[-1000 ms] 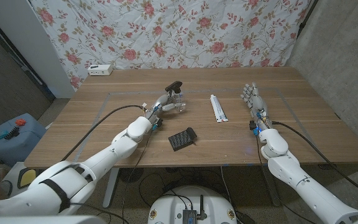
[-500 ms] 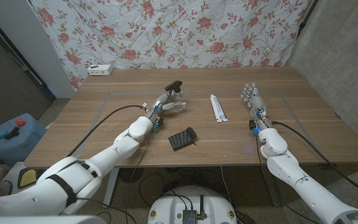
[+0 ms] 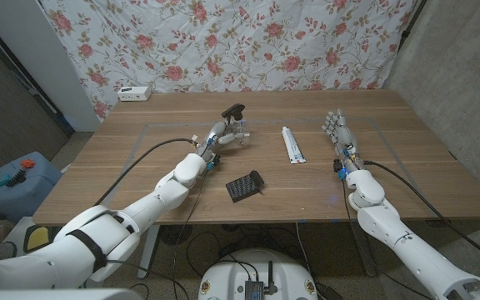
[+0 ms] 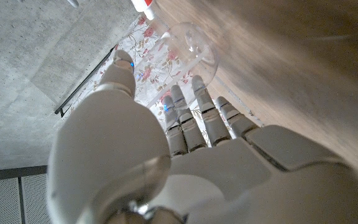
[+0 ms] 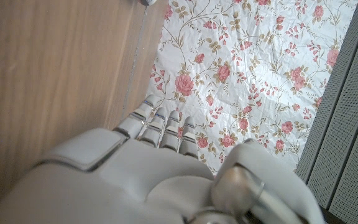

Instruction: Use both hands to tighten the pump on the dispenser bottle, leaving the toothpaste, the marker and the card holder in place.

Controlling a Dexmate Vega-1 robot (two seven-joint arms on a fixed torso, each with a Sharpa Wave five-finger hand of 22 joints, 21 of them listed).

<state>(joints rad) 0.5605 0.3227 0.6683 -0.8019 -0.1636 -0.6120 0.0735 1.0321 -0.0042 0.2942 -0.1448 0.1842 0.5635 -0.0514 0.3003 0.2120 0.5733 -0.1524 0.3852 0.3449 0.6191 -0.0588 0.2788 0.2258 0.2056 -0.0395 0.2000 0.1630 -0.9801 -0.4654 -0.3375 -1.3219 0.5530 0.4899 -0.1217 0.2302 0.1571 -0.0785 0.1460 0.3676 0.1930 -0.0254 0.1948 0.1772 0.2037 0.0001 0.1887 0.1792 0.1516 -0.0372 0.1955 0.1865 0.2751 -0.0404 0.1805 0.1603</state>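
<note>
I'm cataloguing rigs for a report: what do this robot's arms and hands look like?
Both arms have smooth white rounded shells with black joint bands. A black cable runs along each forearm. The left hand and right hand are silver-grey, with segmented fingers and small blue lights near the wrists.

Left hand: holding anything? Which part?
The left hand is still closing around the dispenser bottle's clear body, below the black pump. The right hand holds nothing.

On the wooden counter (image 3: 140,158), the clear dispenser bottle with black pump (image 3: 238,127) is placed left of the white toothpaste tube (image 3: 291,146); the black ribbed card holder (image 3: 244,186) is set nearer the front edge.
</note>
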